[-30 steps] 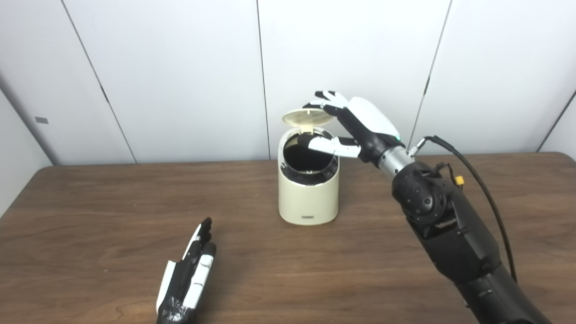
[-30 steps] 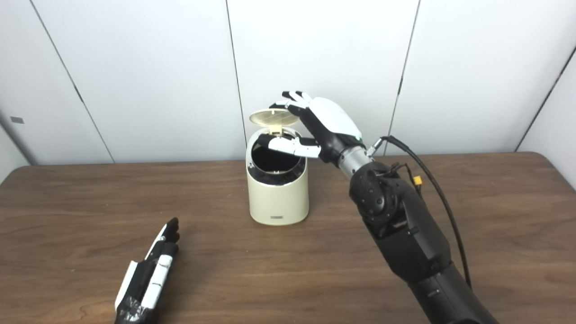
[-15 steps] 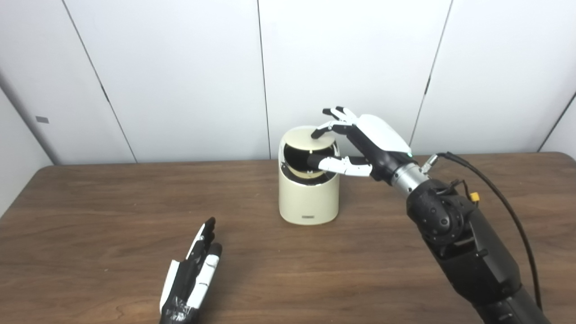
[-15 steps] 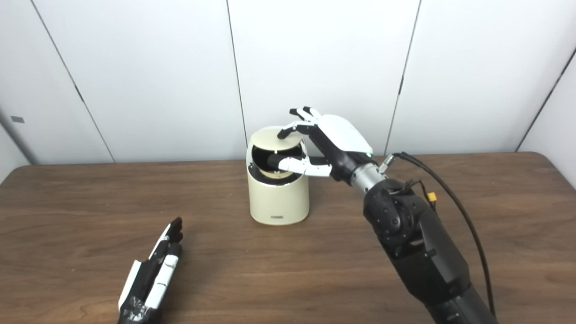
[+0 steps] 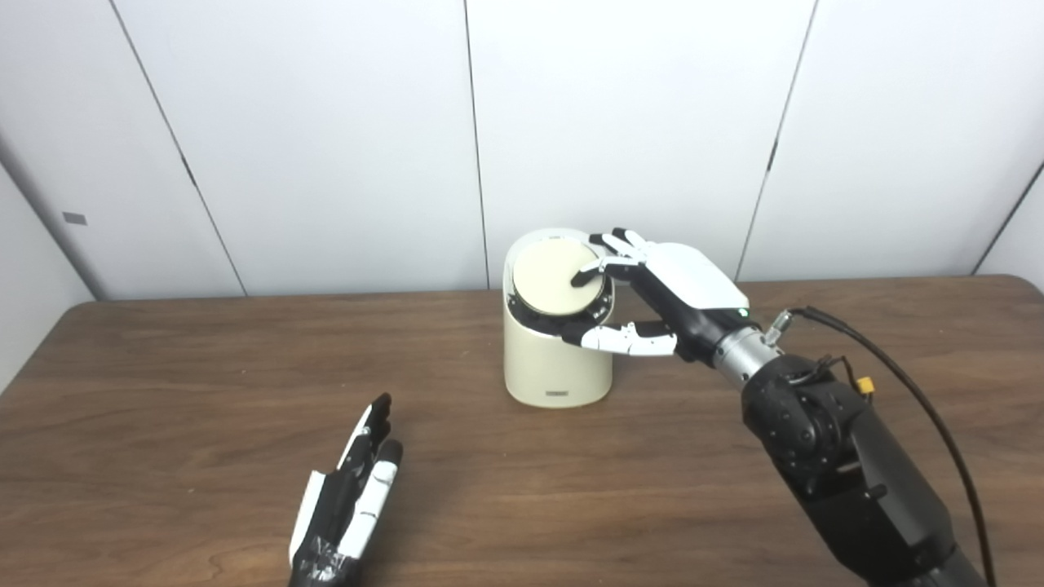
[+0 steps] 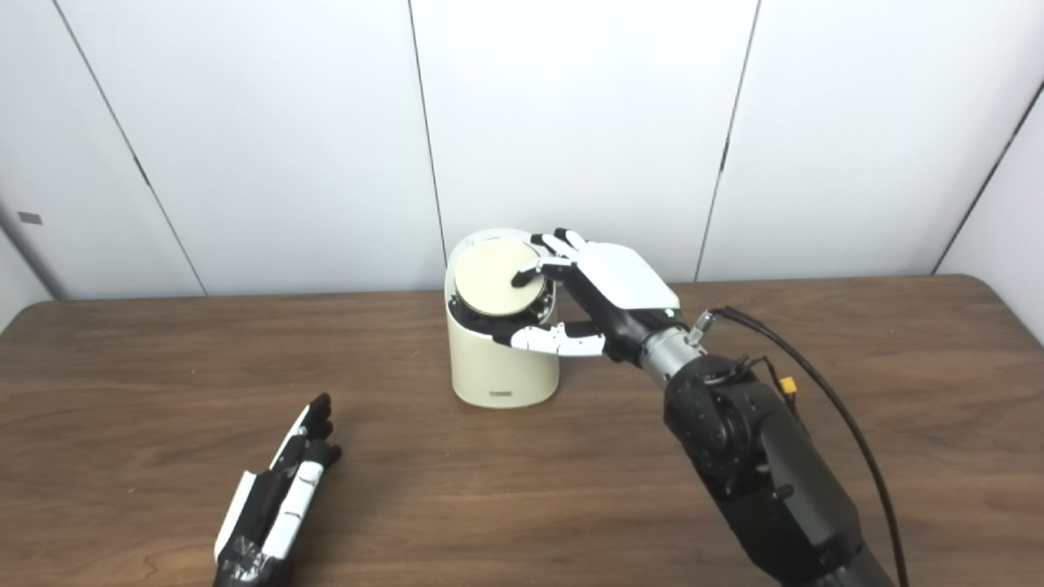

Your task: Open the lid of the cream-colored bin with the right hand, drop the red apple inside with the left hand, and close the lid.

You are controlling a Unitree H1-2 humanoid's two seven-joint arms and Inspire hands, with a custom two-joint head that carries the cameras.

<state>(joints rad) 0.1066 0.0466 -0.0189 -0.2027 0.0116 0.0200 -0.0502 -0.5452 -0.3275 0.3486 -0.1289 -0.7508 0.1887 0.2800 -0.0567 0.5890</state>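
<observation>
**Lid down on the cream bin, right hand resting on top**

From my remote station I see the cream-colored bin (image 5: 558,359) standing upright just above the middle of the frame, on the far half of the wooden table (image 5: 204,383). Its round lid (image 5: 557,277) lies flat in the slanted black-rimmed opening, tilted toward the camera, and no gap shows around it. My right hand (image 5: 661,297) reaches in from the lower right, its white back facing up. Its fingertips (image 5: 589,273) touch the right part of the lid, and the thumb (image 5: 608,337) stretches out below along the bin's upper right wall. The fingers are loosely spread and grasp nothing; they only press or rest on the lid. A black cable (image 5: 913,391) loops from the wrist down along the dark forearm toward the lower right edge.

My left hand (image 5: 347,505) is at the lower left of the frame, well apart from the bin, raised above the table with its fingers straight, close together and pointing toward the far wall. It is empty.

I cannot find the red apple anywhere in either view; with the lid down, the bin's inside is hidden from me. Behind the table stand plain white wall panels (image 5: 326,122) with dark seams.
</observation>
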